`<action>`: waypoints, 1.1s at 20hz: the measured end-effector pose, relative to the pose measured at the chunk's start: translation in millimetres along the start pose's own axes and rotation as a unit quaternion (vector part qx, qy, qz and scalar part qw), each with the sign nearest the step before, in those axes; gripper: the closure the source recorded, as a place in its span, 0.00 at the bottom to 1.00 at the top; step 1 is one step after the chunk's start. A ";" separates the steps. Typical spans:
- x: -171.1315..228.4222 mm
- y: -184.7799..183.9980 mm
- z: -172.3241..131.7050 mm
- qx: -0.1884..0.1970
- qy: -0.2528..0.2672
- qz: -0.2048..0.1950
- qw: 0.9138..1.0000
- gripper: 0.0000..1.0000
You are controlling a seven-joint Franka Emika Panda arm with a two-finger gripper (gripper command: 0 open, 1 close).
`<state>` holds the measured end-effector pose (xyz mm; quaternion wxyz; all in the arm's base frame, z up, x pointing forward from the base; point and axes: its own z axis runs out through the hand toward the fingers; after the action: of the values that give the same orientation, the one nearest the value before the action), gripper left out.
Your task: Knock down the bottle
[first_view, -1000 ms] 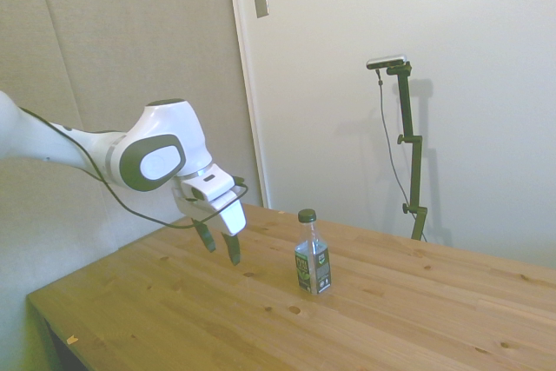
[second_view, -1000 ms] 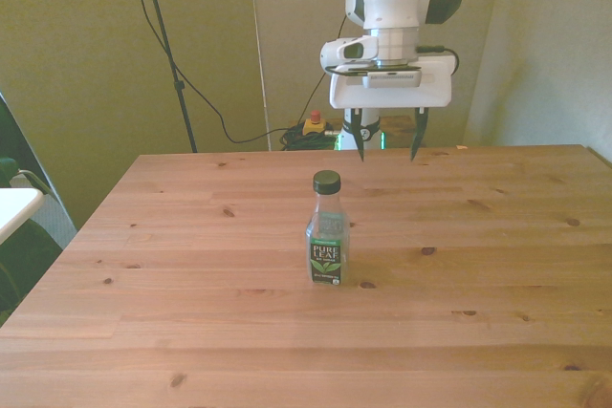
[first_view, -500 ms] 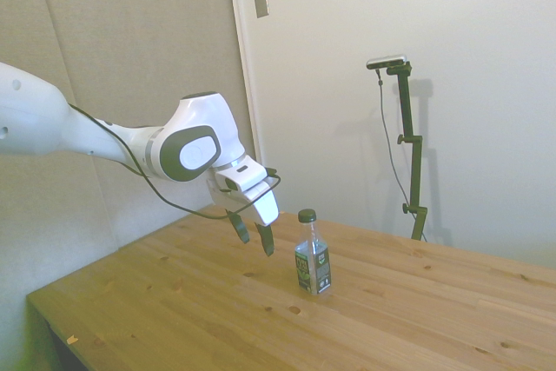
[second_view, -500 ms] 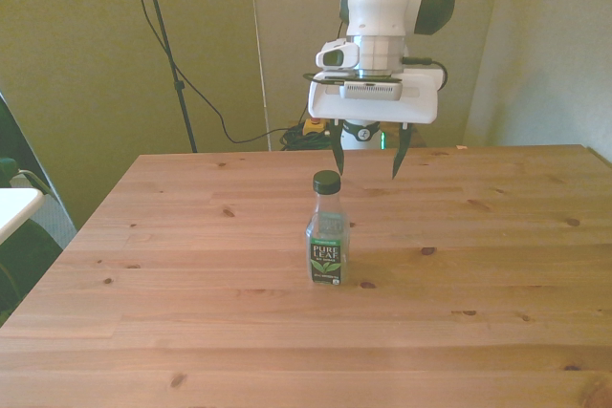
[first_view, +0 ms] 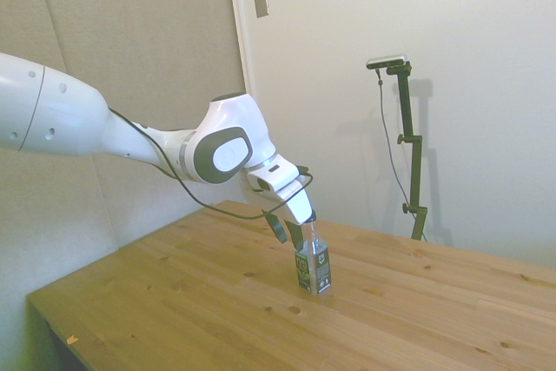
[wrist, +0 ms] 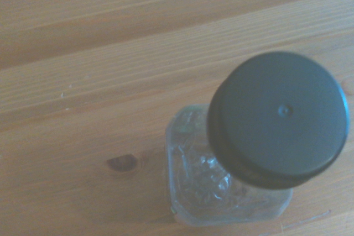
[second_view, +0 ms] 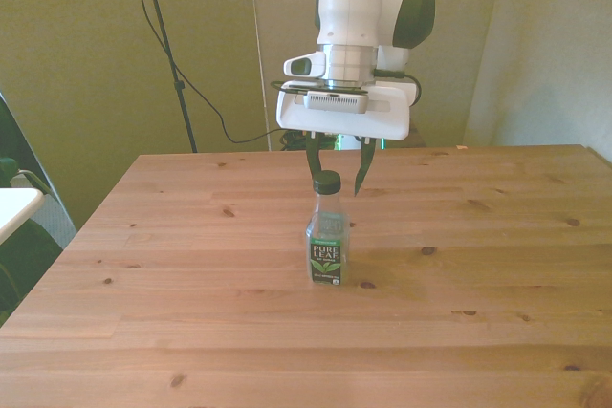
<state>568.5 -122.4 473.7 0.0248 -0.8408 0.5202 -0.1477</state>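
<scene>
Right now the bottle stands upright on the wooden counter, near its middle, its dark green cap on and its green-and-white label facing the front view. The claw hangs at cap height with its two dark fingers spread — in the front view one tip shows on either side of the cap. Whether either finger touches the bottle cannot be told. From the side view the white arm reaches in low over the counter, and the claw sits over the bottle's top, hiding the cap. The wrist view looks down on the cap and the clear shoulder below it — slightly blurred.
</scene>
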 end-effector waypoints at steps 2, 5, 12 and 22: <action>3.7 0.0 -2.9 0.002 0.003 0.002 1.000 1.00; 8.2 1.0 -5.7 0.004 0.006 0.006 1.000 1.00; 10.6 0.1 -8.6 0.007 0.008 0.007 1.000 1.00; 24.7 -27.4 -14.9 0.019 0.020 0.026 0.999 1.00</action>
<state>598.5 -130.0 498.7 0.0339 -0.8234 0.5390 -0.1741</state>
